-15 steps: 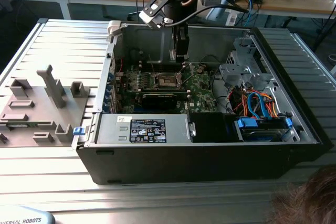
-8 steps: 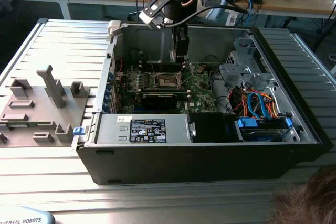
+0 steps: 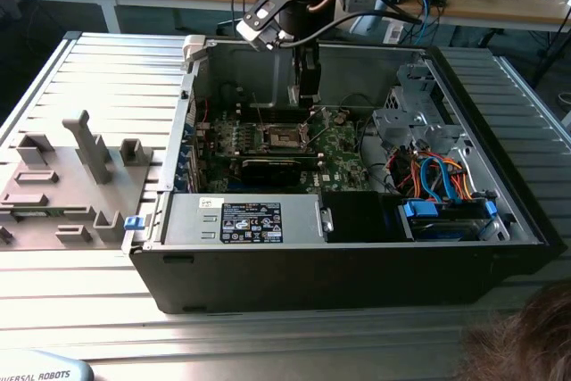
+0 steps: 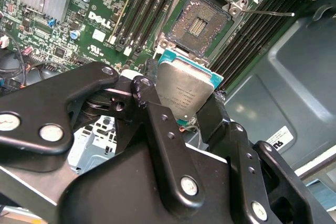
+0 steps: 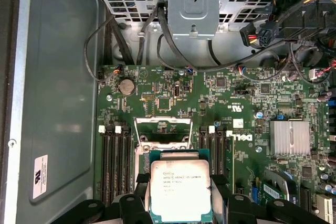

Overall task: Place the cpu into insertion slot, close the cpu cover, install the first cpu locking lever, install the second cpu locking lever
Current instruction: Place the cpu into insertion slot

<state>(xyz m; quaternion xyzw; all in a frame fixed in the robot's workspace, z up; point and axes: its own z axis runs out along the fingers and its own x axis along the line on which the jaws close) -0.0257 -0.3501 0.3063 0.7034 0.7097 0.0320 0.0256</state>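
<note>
Silver-grey metal faces up at me: the cpu [image 5: 180,190] sits pinched by its two opposite edges in my gripper [image 5: 180,195], my jaws pressed in against its green-rimmed sides. In the second wrist view the cpu [image 4: 185,92] shows between my black fingers [image 4: 157,127], with my gripper [image 4: 182,99] closed on it and the chip clear of the board.

Just beyond the chip lies the insertion slot [image 4: 198,24], a dark square with a silver rim, its contact field uncovered. The cpu cover [image 5: 163,128] stands raised at the slot's far edge, its square window open toward the camera. A thin wire locking lever [image 4: 273,12] sticks out sideways beside the slot, unlatched. Long black memory slots [image 5: 116,166] run along both sides of the socket, and a finned heatsink [image 5: 290,137] sits further off on the green motherboard [image 5: 157,85].

In the exterior view my gripper [image 3: 306,86] hangs in the upper middle of the frame, inside the open computer case [image 3: 357,265], just above the insertion slot [image 3: 281,137]. A labelled power supply [image 3: 241,220] fills the case's near edge. On the exterior view's left a grey fixture tray [image 3: 71,176] rests on the slatted metal table [image 3: 116,69]. A person's hair [image 3: 526,336] shows in the lower right corner.
</note>
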